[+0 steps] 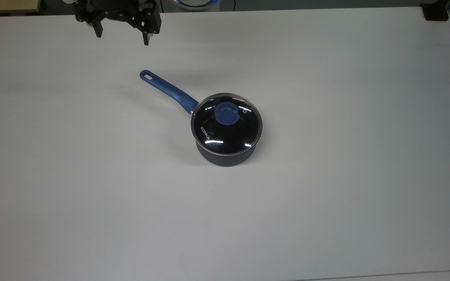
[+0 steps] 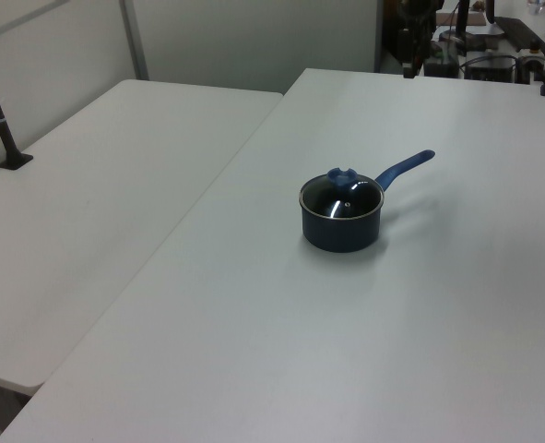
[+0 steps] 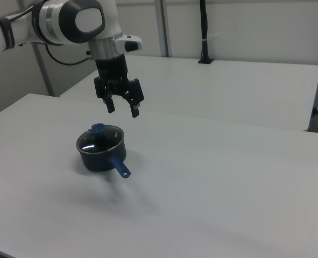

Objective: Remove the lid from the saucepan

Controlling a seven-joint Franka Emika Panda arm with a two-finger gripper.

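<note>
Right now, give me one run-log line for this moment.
stage: approach | gripper: open, raised, clear of pot | lid: seated on saucepan | knob: untouched | table: nothing else near

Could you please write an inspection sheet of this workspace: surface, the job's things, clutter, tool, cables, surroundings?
Surface: white table, flat, no stains seen.
Job's things: the saucepan stands upright near the table's middle; its blue handle points to the top view's upper left. The lid sits on the saucepan, blue knob up, not yet removed.
Clutter: nothing seen on the table.
Tool: the tool is open and empty, in the air, apart from the lid; in the top view it is at the upper left edge.
Cables: a dark cable runs along the arm.
Surroundings: a second white table stands beside; a black post stands on it.
</note>
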